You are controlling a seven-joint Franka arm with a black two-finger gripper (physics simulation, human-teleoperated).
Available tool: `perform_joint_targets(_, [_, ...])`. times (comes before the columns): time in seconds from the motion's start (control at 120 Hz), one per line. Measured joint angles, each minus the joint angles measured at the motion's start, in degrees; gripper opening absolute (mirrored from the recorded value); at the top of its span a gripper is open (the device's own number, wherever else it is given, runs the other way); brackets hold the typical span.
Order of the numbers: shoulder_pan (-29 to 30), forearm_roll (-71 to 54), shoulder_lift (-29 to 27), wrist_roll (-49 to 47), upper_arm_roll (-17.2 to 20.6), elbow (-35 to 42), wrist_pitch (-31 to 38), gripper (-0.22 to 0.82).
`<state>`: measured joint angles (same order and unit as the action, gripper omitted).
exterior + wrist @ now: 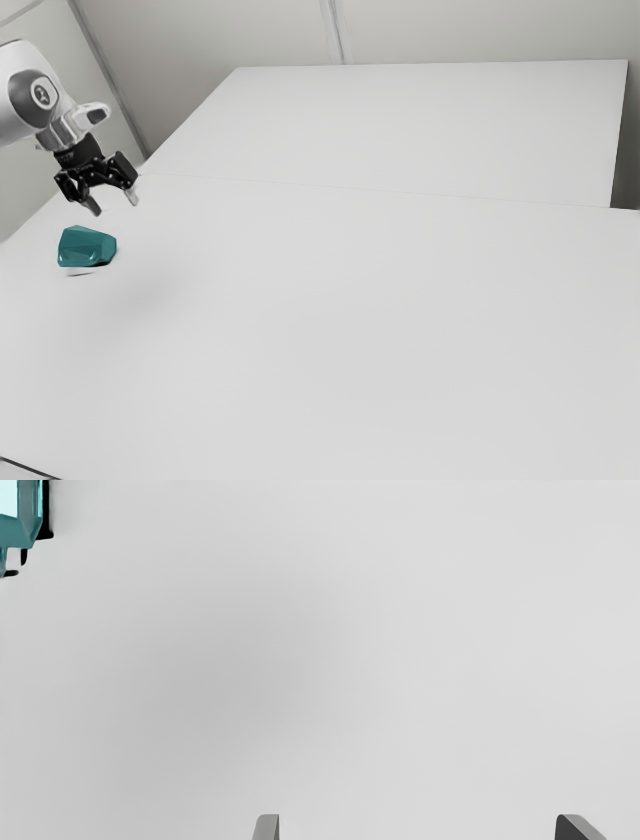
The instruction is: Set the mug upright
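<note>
My gripper hangs open above the table near the exterior view's left edge, nothing between its fingers. A teal faceted mug lies on its side on the table, below the gripper in the exterior view and apart from it. In the wrist view, part of the mug shows at a corner, well away from the gripper, whose two fingertips stand wide apart. The rest of the mug is cut off there, and its handle cannot be made out clearly.
The white table stretches broadly toward the exterior view's right. Behind it is another white surface with raised-looking edges, and pale walls stand beyond. A thin dark line crosses the exterior view's lower left corner.
</note>
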<state>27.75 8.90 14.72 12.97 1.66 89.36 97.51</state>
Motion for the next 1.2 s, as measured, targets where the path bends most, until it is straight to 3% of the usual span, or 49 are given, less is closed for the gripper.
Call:
perform_joint_targets(0.267, [7.67, 3.71, 5.0, 16.35, 0.01, -3.77, 2.12, 0.6])
perform_joint_targets(0.583, [14.97, 11.26, 16.31, 31.97, -0.31, -14.42, 2.91, 0.6])
perform_joint_targets(0.967, [21.72, 20.88, 29.5, 43.05, -0.11, -28.06, 1.76, 0.6])
perform_joint_targets(1.2, [24.89, 23.57, 36.19, 47.02, 1.87, -35.19, 1.31, 0.6])
